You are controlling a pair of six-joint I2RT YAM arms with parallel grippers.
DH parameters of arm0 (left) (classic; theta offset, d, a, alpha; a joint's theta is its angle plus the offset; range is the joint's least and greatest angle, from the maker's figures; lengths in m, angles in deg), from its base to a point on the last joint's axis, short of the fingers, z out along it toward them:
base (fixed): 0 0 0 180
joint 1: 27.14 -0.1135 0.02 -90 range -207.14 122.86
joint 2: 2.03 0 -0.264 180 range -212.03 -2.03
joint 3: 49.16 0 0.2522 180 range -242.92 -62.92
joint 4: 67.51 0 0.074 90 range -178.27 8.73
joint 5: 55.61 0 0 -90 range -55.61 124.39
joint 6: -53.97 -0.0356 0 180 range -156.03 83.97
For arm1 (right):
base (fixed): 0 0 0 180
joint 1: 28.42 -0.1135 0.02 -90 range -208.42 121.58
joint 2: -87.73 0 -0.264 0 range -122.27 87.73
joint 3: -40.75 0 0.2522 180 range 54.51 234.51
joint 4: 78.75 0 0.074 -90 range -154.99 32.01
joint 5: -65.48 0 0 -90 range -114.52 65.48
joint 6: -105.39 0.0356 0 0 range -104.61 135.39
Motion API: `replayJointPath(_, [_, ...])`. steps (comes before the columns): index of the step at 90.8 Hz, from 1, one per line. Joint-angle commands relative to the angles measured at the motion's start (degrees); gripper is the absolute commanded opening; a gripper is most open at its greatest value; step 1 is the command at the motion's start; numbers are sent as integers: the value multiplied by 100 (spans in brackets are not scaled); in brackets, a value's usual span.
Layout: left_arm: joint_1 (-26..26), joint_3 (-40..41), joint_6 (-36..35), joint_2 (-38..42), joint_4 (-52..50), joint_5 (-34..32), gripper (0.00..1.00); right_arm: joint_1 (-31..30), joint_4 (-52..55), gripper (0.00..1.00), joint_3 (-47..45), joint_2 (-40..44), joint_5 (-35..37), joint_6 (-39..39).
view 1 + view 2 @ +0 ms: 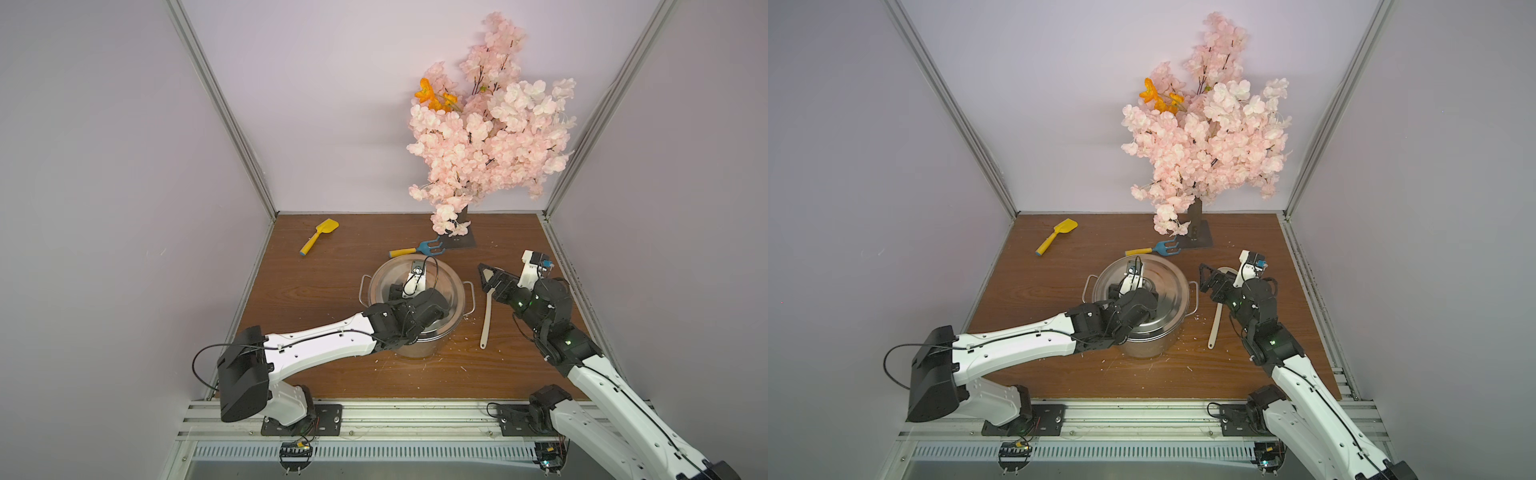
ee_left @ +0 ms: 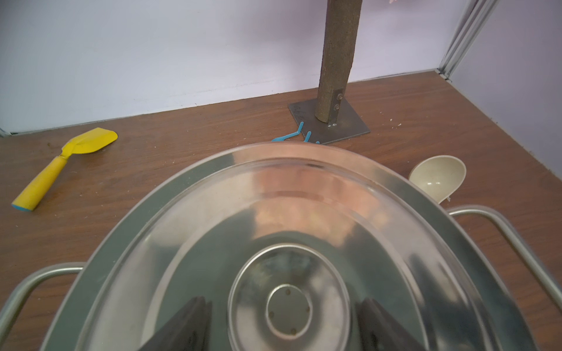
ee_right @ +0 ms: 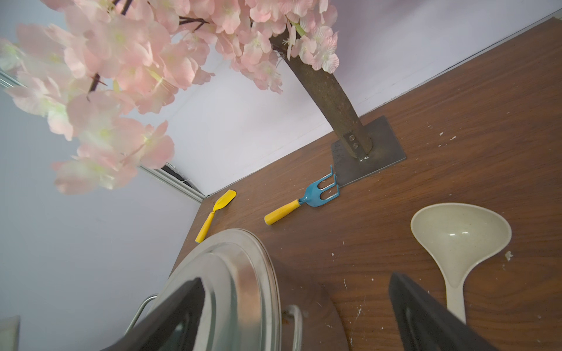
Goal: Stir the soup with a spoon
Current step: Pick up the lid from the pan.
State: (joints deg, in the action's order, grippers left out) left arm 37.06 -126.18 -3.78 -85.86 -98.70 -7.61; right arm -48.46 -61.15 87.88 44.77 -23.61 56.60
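A steel pot [image 1: 415, 347] stands mid-table with its lid [image 1: 451, 286] on, so the soup is hidden. My left gripper [image 2: 282, 301] is low over the lid, open, its fingers [image 2: 185, 328] flanking the round knob [image 2: 289, 310] with small gaps. The cream spoon [image 1: 486, 320] lies on the table right of the pot, its bowl [image 3: 459, 237] toward the back. My right gripper [image 3: 296, 279] hovers open above the gap between the pot and the spoon's bowl, holding nothing; in both top views it [image 1: 1214, 277] covers part of the bowl.
A yellow toy shovel [image 1: 318, 237] lies at the back left. A blue rake [image 1: 415, 250] lies just behind the pot. The pink blossom tree [image 1: 490, 124] rises from a metal base [image 1: 465, 243] at the back. Wire handles [image 2: 501, 231] stick out from the pot's sides.
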Motion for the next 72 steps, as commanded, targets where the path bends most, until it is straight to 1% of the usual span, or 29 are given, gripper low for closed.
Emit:
replayJointPath(1, [52,172,57,-2,149,-106,74,-27,-67,99,-67,79,94,22])
replayJointPath(31, [-5,266,24,-120,388,-78,56,-27,-92,99,-93,70,128,25])
replayJointPath(39, [-6,267,-23,-86,442,-117,48,-27,-102,99,-101,72,144,22])
replayJointPath(72, [-18,252,-177,237,644,-242,49,-27,-86,99,-85,108,207,1])
